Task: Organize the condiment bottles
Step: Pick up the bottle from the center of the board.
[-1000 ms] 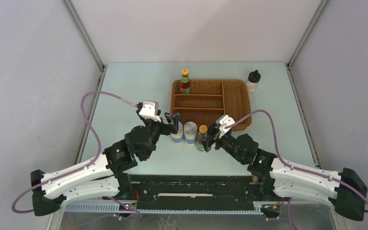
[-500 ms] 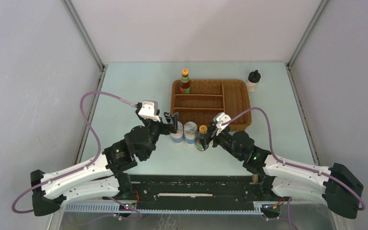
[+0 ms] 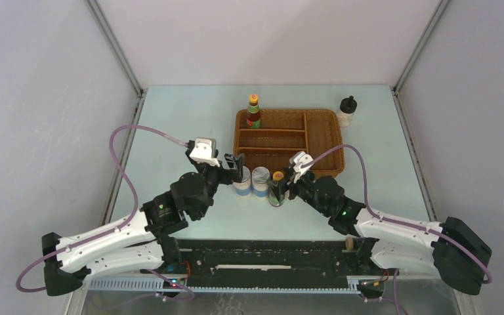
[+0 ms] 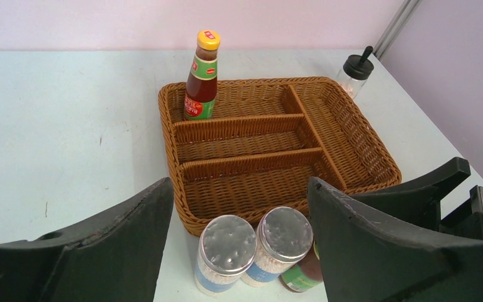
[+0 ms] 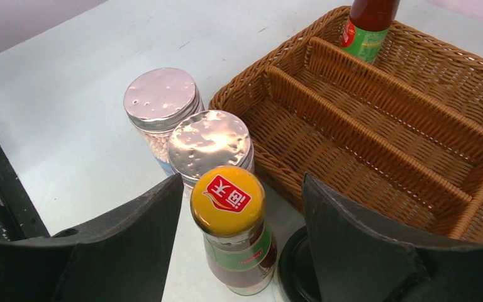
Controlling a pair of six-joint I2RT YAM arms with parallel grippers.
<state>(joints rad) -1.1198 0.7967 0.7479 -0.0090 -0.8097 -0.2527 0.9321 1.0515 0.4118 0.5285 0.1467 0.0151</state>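
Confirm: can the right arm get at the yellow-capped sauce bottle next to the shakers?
Probably yes. The right gripper stands open around the yellow-capped sauce bottle, with nothing between them; the nearest silver-topped shaker crowds one side.

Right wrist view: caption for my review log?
Open right gripper straddling a yellow-capped sauce bottle beside two silver-topped shakers and a wicker tray.

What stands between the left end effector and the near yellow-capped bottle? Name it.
The two silver-topped shakers, side by side, clearest in the top view.

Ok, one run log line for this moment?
left fingers: open near shakers | right fingers: open around loose sauce bottle | tray: other sauce bottle inside
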